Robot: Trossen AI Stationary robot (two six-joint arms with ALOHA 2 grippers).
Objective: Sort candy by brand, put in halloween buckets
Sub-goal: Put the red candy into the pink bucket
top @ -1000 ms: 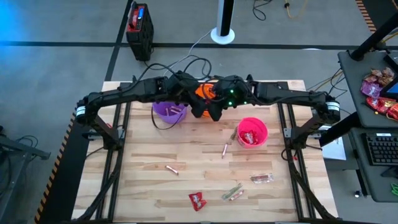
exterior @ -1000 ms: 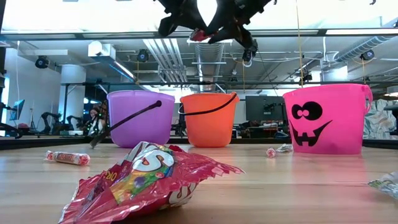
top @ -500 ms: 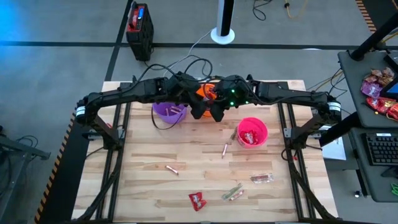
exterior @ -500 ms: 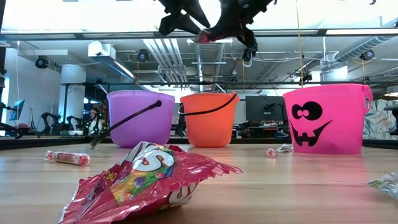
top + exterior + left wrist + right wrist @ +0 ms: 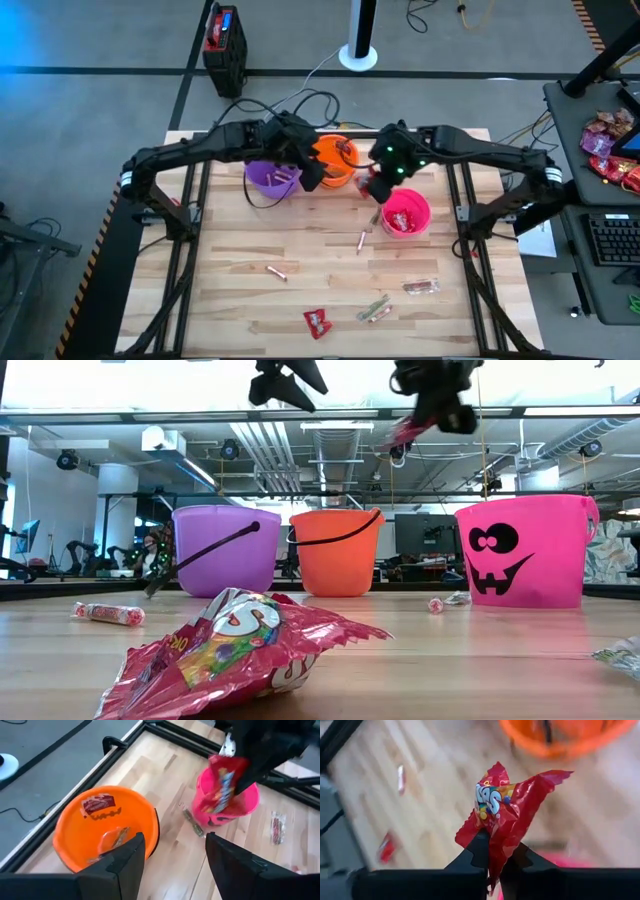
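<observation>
Nearest the low camera a red packet (image 5: 225,650) lies on my table (image 5: 330,280), with sticks and small bars scattered beyond it. Farther back stand my purple bucket (image 5: 270,180), orange bucket (image 5: 335,160) and pink bucket (image 5: 405,212). My right gripper (image 5: 495,862) pinches a red candy packet (image 5: 507,820) in the air beside the pink bucket; my left gripper (image 5: 175,857) hangs spread over the orange bucket.
</observation>
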